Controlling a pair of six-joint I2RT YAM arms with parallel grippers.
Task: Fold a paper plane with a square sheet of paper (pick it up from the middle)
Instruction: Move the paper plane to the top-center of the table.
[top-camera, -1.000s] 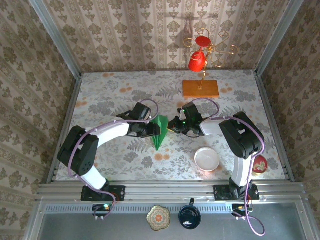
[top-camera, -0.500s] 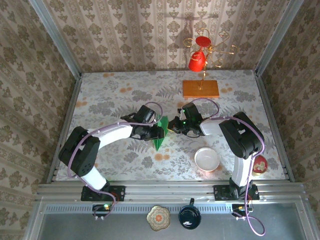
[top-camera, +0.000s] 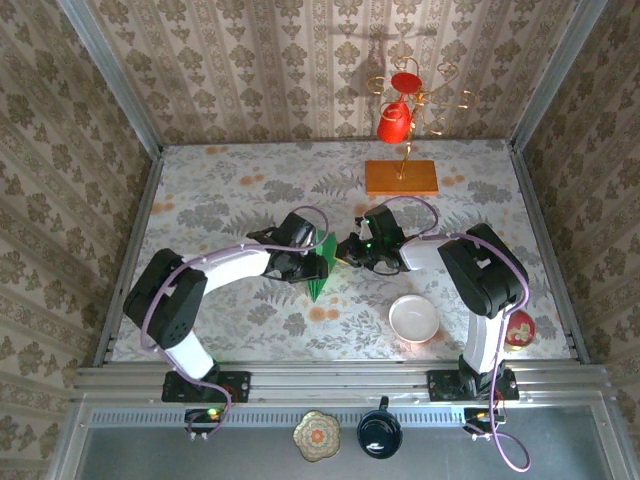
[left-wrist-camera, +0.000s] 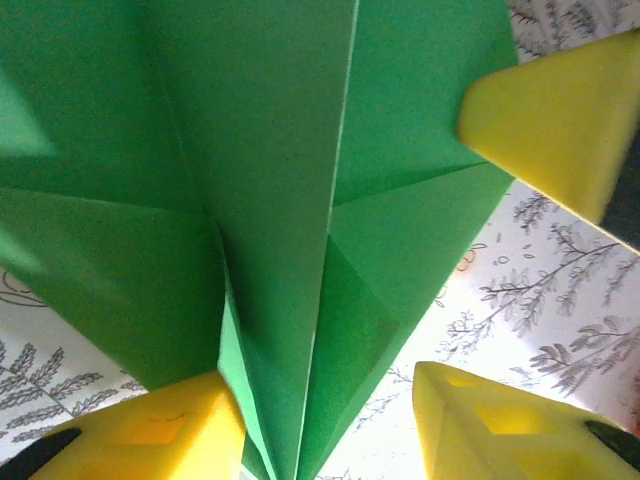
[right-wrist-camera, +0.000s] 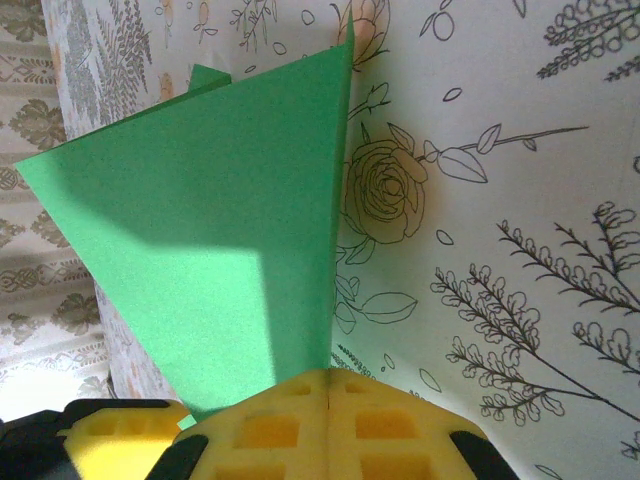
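The green paper plane (top-camera: 320, 274) stands on edge on the flowered table (top-camera: 220, 190) between my two grippers, its point toward the near side. My left gripper (top-camera: 309, 262) is open around it. In the left wrist view the folded paper (left-wrist-camera: 280, 200) fans out between the yellow fingers (left-wrist-camera: 160, 435), close to the left one, with a gap on the right side. My right gripper (top-camera: 347, 250) is shut on the paper's edge. In the right wrist view the sheet (right-wrist-camera: 220, 230) rises from the closed gripper (right-wrist-camera: 330, 385).
A white bowl (top-camera: 413, 319) sits near the right arm. An orange wooden slab (top-camera: 401, 177) at the back holds a gold stand with a red cup (top-camera: 394, 122). A red dish (top-camera: 520, 329) lies at the right edge.
My left gripper has slid right onto the paper, now straddling it with open fingers. The right gripper has stayed put, holding the paper.
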